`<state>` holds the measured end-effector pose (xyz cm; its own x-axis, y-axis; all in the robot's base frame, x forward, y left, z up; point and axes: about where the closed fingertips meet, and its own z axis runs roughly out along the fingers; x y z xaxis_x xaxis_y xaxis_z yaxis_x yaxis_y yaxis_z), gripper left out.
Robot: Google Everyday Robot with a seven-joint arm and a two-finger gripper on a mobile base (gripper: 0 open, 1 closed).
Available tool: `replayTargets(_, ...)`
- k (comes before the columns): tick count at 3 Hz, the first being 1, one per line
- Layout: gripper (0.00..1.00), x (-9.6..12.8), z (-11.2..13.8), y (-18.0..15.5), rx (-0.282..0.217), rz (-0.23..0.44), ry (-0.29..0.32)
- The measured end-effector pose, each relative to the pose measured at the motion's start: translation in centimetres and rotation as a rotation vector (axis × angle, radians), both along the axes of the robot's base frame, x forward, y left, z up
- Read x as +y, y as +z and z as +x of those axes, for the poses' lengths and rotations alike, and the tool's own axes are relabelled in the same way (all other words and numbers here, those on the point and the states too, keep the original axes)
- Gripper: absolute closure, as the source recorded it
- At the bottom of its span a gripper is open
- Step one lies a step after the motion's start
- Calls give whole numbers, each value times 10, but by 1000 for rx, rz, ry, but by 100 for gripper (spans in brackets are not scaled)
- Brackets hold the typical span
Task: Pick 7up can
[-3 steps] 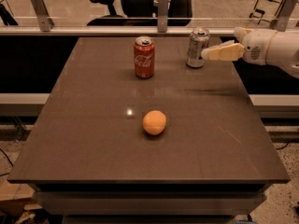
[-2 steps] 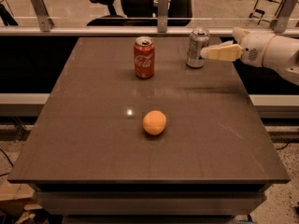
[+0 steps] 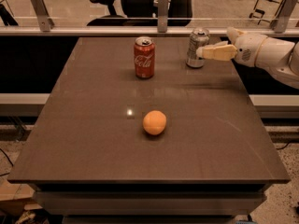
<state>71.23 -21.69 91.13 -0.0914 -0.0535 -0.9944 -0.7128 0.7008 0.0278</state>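
A red aluminium Coca-Cola can (image 3: 144,57) stands left of the gripper (image 3: 214,44), which is at the flat brown table's (image 3: 84,139) far-right edge. A round orange fruit (image 3: 154,122) lies nearer the camera.

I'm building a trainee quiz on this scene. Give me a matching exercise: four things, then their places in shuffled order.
1. 7up can
2. red can
3. orange
4. tool

A. middle of the table
B. far side, towards the right
C. over the right edge, beside the 7up can
D. far side, left of the 7up can

Pairs: 1-B, 2-D, 3-A, 4-C
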Motion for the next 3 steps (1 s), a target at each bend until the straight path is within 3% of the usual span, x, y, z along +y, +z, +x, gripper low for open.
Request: replayTargets(3,0,38,26,-5,-23,-14,86)
